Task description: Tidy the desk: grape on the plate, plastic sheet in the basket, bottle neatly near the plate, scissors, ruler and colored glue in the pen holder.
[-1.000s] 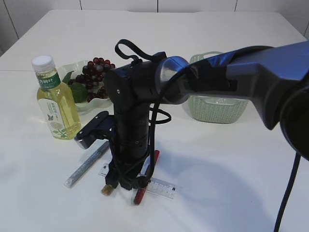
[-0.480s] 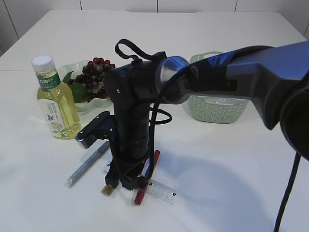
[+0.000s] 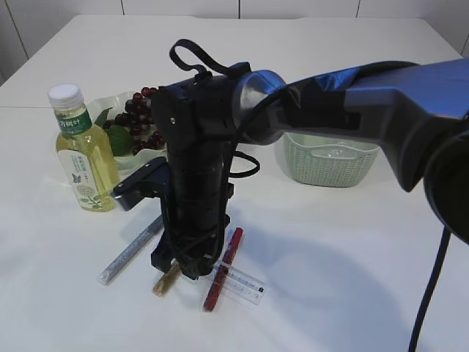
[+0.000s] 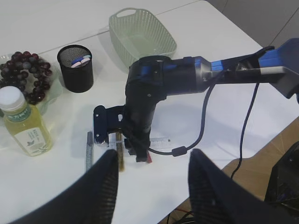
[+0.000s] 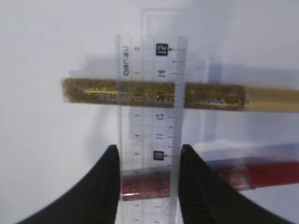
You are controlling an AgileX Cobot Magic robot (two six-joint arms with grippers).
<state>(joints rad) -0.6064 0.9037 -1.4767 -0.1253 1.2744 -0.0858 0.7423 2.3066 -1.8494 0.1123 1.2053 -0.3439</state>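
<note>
Left wrist view: pen holder (image 4: pixel 75 68) holds pens, basket (image 4: pixel 142 35) empty | right gripper (image 5: pixel 145 179) pinching ruler (image 5: pixel 148 121) over glue sticks (image 5: pixel 154 95), near front edge | left gripper (image 4: pixel 152 186) spread

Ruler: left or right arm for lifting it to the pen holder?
Right. Its gripper already has the jaws on either side of the clear ruler, which lies over the gold and red glue sticks. The left gripper hangs open, well back from the pile.
</note>
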